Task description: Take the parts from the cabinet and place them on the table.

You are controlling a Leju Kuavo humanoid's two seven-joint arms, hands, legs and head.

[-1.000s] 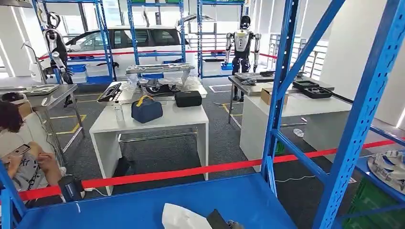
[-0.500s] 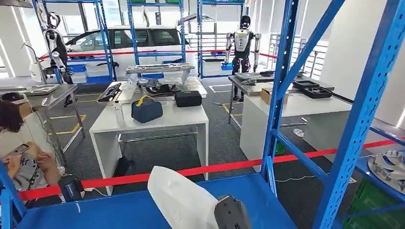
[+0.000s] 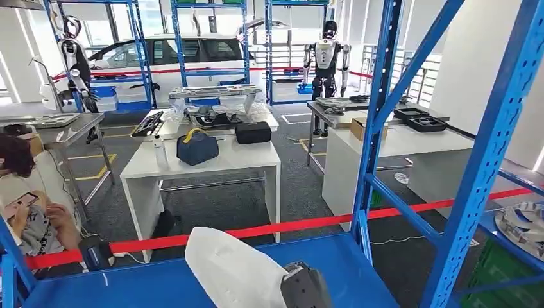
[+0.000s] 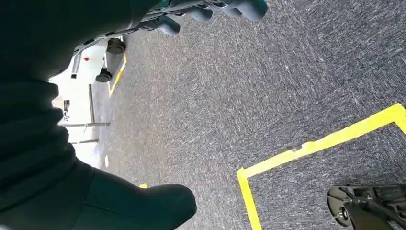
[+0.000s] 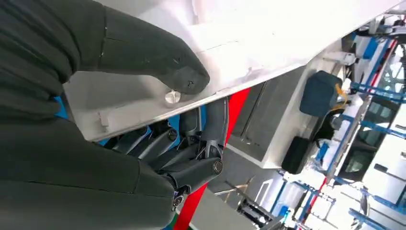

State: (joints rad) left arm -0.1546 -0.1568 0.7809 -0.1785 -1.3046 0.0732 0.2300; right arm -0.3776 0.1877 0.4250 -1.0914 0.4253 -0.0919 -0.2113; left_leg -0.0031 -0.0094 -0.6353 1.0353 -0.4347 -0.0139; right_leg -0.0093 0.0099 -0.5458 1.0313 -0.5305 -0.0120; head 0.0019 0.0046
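Since the frame half a second earlier, the white part [image 3: 231,269] had shifted slightly left above the blue cabinet shelf [image 3: 160,282]. We noted the right hand [image 3: 303,289] gripping it, thumb [image 5: 158,62] pressed on one face, fingers [image 5: 191,163] curled beneath. The left hand [image 4: 210,9] hung over grey carpet [image 4: 287,86]; we could not tell its state. Beyond red tape [image 3: 256,231] stood the white desk [image 3: 212,163].

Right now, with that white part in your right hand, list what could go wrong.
1. The right hand pinches the white part only at its edge, thumb above and fingers below; it could tilt or slip.
2. The blue rack upright stands close beside; the part might knock it when swung out.
3. The red barrier tape crosses the way to the white table.
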